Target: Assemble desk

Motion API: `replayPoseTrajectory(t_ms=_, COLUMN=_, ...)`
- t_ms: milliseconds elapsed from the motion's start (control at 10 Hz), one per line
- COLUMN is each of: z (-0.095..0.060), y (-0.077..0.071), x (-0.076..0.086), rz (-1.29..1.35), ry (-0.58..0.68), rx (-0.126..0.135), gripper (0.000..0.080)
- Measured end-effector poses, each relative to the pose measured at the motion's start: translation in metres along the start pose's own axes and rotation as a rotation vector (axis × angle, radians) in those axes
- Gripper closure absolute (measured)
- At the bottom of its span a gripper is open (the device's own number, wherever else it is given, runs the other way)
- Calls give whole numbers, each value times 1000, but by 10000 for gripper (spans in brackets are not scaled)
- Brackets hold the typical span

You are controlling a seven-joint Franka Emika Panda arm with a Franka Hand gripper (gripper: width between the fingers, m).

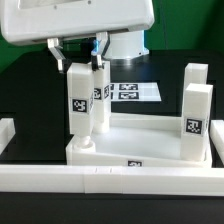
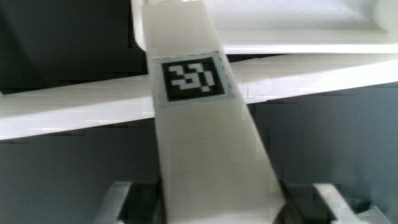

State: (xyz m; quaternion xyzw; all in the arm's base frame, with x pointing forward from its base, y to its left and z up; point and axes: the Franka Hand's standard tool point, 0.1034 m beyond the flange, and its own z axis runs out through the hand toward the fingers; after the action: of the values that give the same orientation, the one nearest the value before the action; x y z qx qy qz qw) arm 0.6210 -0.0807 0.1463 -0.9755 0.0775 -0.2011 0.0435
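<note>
White plastic throughout: the desk panel (image 1: 150, 140) lies flat on the black bench (image 1: 25, 90), cavity side up with its raised rim showing, so the corner holes face upward to take legs. It sits in the near middle of the exterior view, pushed close against the long white border rail (image 1: 110, 180) along the near edge, which probably serves as a stop while parts are pressed in.

Exterior view's left: a tagged leg (image 1: 80, 100) stands upright over the panel's left corner. The gripper (image 1: 78, 62) comes down from above, its jaws clamped on the top of this leg. Holding it by the top keeps the leg vertical and leaves its lower end free to meet the hole. The wrist view looks straight down the leg's length (image 2: 199, 110), tag facing the camera, dark fingers (image 2: 116, 200) on either side. The foot is not yet seated; a short peg shows below the leg.

Middle, far: the marker board (image 1: 135, 91) lies flat on the bench, behind the panel and apart from it.

Exterior view's right: a second leg (image 1: 194, 122) stands on the panel's right near corner, apparently installed. A third leg (image 1: 195, 75) stands behind it; I cannot tell if it is fitted or merely standing.

Judgement: leg insertion at the left corner is the step in hand.
</note>
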Motion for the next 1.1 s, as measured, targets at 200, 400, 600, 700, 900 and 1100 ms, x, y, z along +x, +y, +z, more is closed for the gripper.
replayPoseTrajectory(t_ms=200, z=2, y=-1, x=3, rz=-10, ry=1, rx=-4, gripper=499)
replayPoseTrajectory(t_ms=400, z=3, y=-3, x=6, rz=-21, ry=2, rx=-6, gripper=499)
replayPoseTrajectory(t_ms=600, z=3, y=-1, x=5, rz=-26, ry=0, rx=-8, gripper=499)
replayPoseTrajectory(t_ms=700, z=3, y=-1, x=5, rz=-26, ry=0, rx=-8, gripper=499)
replayPoseTrajectory(t_ms=900, z=2, y=-1, x=7, rz=-28, ry=9, rx=-12, gripper=499)
replayPoseTrajectory(t_ms=1100, z=3, y=-5, x=9, rz=-47, ry=9, rx=-13, gripper=499)
